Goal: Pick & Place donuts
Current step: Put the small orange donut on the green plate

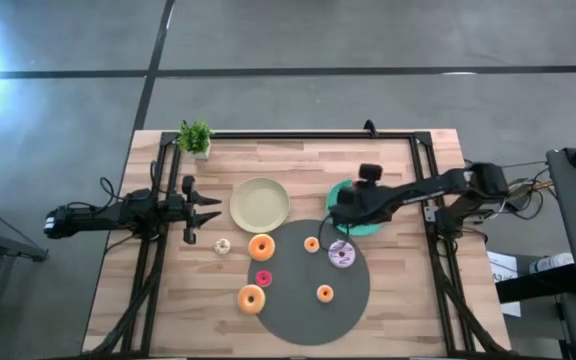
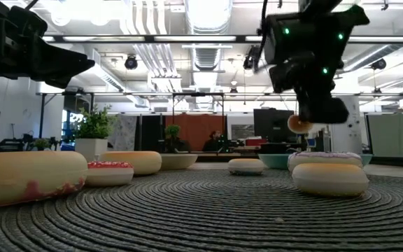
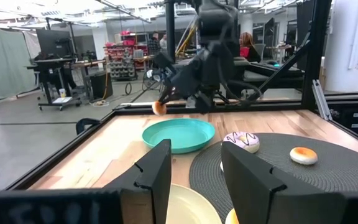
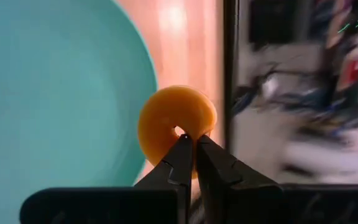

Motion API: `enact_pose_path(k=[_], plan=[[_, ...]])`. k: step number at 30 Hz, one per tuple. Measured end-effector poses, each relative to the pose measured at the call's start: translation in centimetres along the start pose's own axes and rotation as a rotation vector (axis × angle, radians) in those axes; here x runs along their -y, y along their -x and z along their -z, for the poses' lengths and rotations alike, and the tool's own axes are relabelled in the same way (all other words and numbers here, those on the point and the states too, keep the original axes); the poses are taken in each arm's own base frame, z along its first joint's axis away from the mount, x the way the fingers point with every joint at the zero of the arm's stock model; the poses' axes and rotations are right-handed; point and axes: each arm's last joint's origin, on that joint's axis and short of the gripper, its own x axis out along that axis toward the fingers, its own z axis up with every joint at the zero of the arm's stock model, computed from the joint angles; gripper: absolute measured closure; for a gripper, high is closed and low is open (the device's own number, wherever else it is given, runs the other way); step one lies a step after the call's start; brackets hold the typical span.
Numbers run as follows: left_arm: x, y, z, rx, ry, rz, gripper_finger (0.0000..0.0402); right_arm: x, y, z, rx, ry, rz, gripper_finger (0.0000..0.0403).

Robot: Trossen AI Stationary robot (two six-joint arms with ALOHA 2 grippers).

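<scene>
My right gripper (image 4: pixel 191 138) is shut on a small orange donut (image 4: pixel 178 123) and hovers over the teal plate (image 1: pixel 366 226), near its far rim. Three donuts lie on the grey mat (image 1: pixel 313 290): a large orange one (image 1: pixel 261 247), a lilac-white one (image 1: pixel 342 254) and a mini pink one (image 1: pixel 263 278). A second large orange donut (image 1: pixel 251 298) and two mini orange ones (image 1: pixel 311 244) (image 1: pixel 325 293) lie there too. A mini cream donut (image 1: pixel 222 246) rests on the bare wood. My left gripper (image 1: pixel 206 208) waits open, left of the cream plate (image 1: pixel 260 203). My right gripper has the mini orange donut by the part of its ring (image 4: pixel 188 163) nearest the fingers, whose tips reach up to its hole. The fingers (image 4: pixel 180 160) are almost closed together on it. The donut (image 2: pixel 299 124) is lifted clear, above the teal plate (image 3: pixel 179 134).
A small potted plant (image 1: pixel 196 137) stands at the table's far left corner. A black frame rail (image 1: pixel 308 135) runs along the far edge and down both sides. Bare wood lies at the near left, beside the mat.
</scene>
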Motion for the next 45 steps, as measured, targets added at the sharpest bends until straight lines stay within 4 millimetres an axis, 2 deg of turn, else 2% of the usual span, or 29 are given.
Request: enact_pose_path(k=[3,6,8,12,15,17,20,21,23,25,27,31,32,35,38,41,45], plan=[[0.0,0.0,0.0,0.0,0.0,0.0,0.0284,-0.8,0.7,-0.4,0.034,0.014,0.04,0.0393],[0.0,0.0,0.0,0.0,0.0,0.0,0.0284,-0.3,3.1,-1.4,0.126,-0.057,0.025,0.0389],[0.0,0.0,0.0,0.0,0.0,0.0,0.0284,1.2,5.4,-2.3,0.202,-0.208,-0.021,0.039],[0.0,0.0,0.0,0.0,0.0,0.0,0.0284,5.2,9.2,-2.9,0.306,-0.695,-0.171,0.0393],[0.0,0.0,-0.1,0.009,-0.029,-0.003,0.0284,6.4,11.5,-3.0,0.403,-0.849,-0.138,0.0394],[-0.1,0.0,-0.6,0.057,-0.045,-0.011,0.0284,6.5,12.7,-3.3,0.461,-0.819,-0.089,0.0394],[-0.2,0.2,-1.8,0.189,0.058,-0.017,0.0284,5.6,13.9,-4.3,0.51,-0.664,0.005,0.0394],[-0.3,0.3,-2.5,0.261,0.145,-0.025,0.0284,5.3,14.1,-4.7,0.513,-0.604,0.036,0.0394],[-0.7,0.6,-3.5,0.388,0.415,-0.076,0.0284,4.7,14.3,-5.6,0.515,-0.503,0.085,0.0394],[-1.1,0.7,-3.5,0.441,0.761,-0.164,0.0284,4.4,14.7,-6.4,0.522,-0.445,0.131,0.0394],[-1.3,0.4,-2.5,0.412,1.058,-0.233,0.0284,4.3,15.0,-7.1,0.531,-0.417,0.178,0.0394],[-0.9,-0.5,-0.1,0.211,1.43,-0.266,0.0284,4.3,15.3,-8.3,0.536,-0.377,0.22,0.0394],[-0.8,-0.6,0.1,0.181,1.472,-0.266,0.0284,4.3,15.5,-8.4,0.54,-0.368,0.223,0.0394],[-0.8,-0.9,0.6,0.13,1.426,-0.3,0.0284,4.4,15.7,-8.6,0.543,-0.344,0.227,0.0394],[-0.8,-1.0,0.4,0.136,1.459,-0.279,0.0284,4.3,16.0,-8.5,0.552,-0.349,0.222,0.0394],[-0.8,-1.0,-0.4,0.218,1.501,-0.226,0.0284,4.4,16.3,-8.1,0.559,-0.326,0.223,0.0394],[-0.9,-0.9,-2.3,0.379,1.517,-0.075,0.0284,4.7,16.5,-8.0,0.564,-0.293,0.23,0.0394]])
